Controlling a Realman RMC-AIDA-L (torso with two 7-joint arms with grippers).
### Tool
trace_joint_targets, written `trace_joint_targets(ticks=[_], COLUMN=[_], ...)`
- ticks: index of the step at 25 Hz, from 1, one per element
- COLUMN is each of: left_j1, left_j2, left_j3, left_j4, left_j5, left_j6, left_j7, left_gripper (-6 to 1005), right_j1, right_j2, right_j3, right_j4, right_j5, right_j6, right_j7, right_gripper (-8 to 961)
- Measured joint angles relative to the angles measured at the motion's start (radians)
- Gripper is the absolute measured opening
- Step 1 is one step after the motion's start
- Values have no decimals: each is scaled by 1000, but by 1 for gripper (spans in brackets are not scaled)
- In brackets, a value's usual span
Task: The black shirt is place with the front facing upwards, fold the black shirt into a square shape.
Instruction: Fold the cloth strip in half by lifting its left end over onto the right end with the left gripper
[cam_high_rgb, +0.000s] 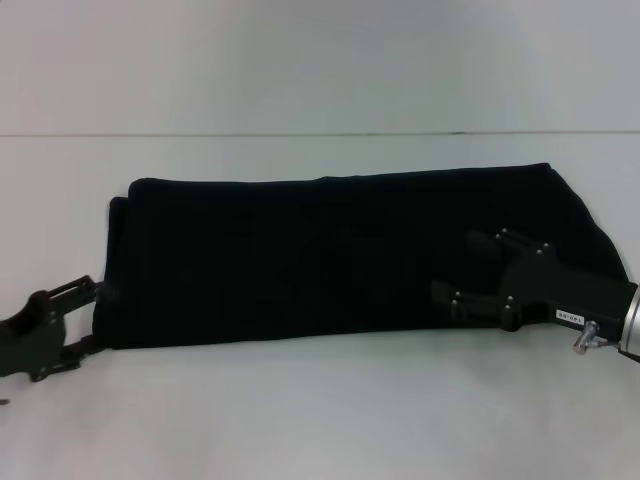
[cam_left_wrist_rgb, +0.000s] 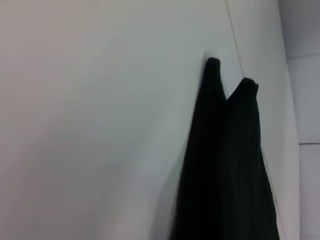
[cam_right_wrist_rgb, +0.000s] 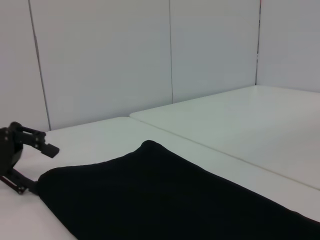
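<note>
Black shirt (cam_high_rgb: 330, 255) folded long; both pincers (cam_high_rgb: 478, 270) (cam_high_rgb: 95, 315) agape, seemingly gripping nothing.

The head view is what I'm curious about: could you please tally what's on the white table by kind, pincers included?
Black shirt, folded into a long band: 1
Pincers: 2, the left pincer open at the shirt's left end, the right pincer open over its right part
White table: 1
Total: 4

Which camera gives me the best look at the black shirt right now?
Head view: the black shirt lies as one long folded band, both ends visible. The left wrist view shows only one end; the right wrist view shows one end and part of its top.
</note>
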Motion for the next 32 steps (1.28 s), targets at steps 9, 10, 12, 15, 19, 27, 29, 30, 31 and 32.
trace_joint_targets(ticks=[9, 10, 12, 15, 19, 27, 29, 30, 31, 32], left_j1=[-76, -78, -83, -93, -103, -97, -97, -99, -101, -102], left_j2=[-1, -1, -1, 1, 3, 3, 5, 5, 5, 5], left_j3=[63, 64, 66, 106, 153, 132, 132, 132, 133, 134], left_j4=[-27, -25, -19, -14, -13, -12, -12, -12, -12, -12], left_j5=[0, 0, 0, 0, 0, -9, -8, -7, -6, -6], left_j6=[-48, -48, -49, -46, -52, -66, -66, -66, -67, -69], left_j7=[0, 0, 4, 13, 15, 18, 20, 21, 22, 23], left_gripper=[882, 880, 877, 815, 733, 451, 360, 319, 279, 238], right_j1=[-2, -3, -4, -6, -7, -7, -7, -7, -7, -7], right_j2=[0, 0, 0, 0, 0, 0, 0, -1, -1, -1], right_j3=[-1, 0, 0, 0, -2, -8, -9, -10, -12, -15], right_j4=[0, 0, 0, 0, 0, 0, 0, 0, 0, -1], right_j5=[0, 0, 0, 0, 0, -4, -5, -6, -6, -6], right_j6=[-2, -4, -6, -9, -9, -11, -11, -12, -12, -12], right_j7=[6, 6, 6, 6, 6, 6, 5, 5, 5, 5], right_gripper=[935, 935, 934, 934, 934, 933, 932, 932, 932, 932])
